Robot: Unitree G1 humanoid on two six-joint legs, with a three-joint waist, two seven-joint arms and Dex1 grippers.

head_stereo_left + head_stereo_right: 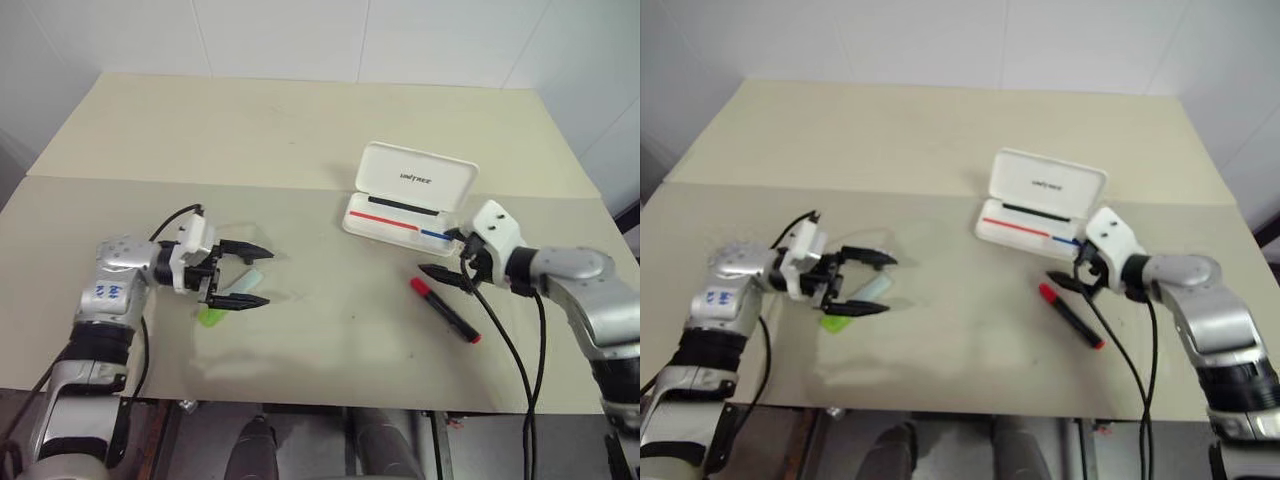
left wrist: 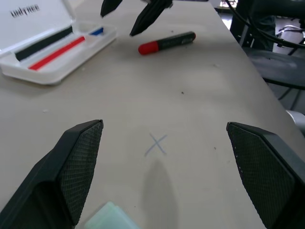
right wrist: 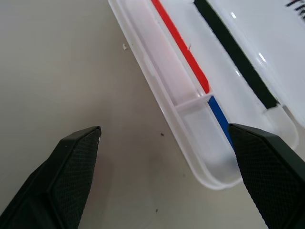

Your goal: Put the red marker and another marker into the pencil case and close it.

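Observation:
The white pencil case [image 1: 405, 200] lies open at the right of the table, its lid with black lettering tilted back and its tray empty. The red marker [image 1: 445, 310] lies flat on the table just in front of the case. My right gripper [image 1: 437, 254] is open and hovers between the case's front wall [image 3: 157, 86] and the marker's red cap. The green highlighter [image 1: 212, 315] lies at the left, its pale cap [image 2: 107, 217] pointing toward the middle. My left gripper [image 1: 266, 277] is open just above it, with nothing between the fingers [image 2: 71, 176].
A seam runs across the beige table behind both grippers. A faint pencilled cross [image 2: 157, 143] marks the surface ahead of the left gripper. Black cables hang from both wrists. The table's front edge is close below the arms.

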